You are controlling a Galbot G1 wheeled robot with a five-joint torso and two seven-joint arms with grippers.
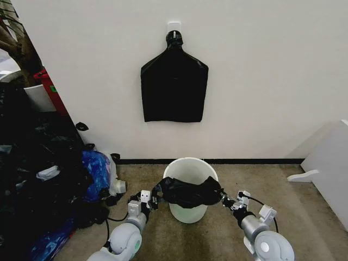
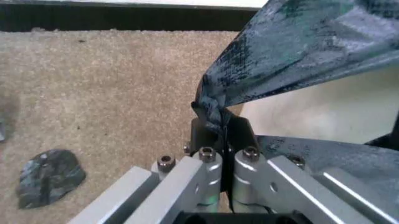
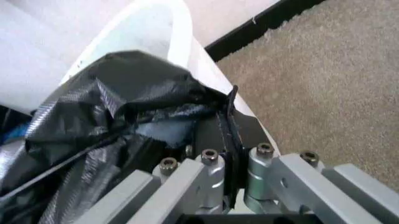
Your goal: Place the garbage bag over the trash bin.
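Black plastic, your garbage bag [image 1: 190, 192], hangs stretched across the near rim of the trash bin [image 1: 191, 169] on the carpet; your left gripper [image 1: 155, 199] and right gripper [image 1: 225, 199] each pinch one end.

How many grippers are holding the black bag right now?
2. The left gripper pinches the garbage bag at its left edge, and the right gripper at its right edge, stretching it across the trash bin.
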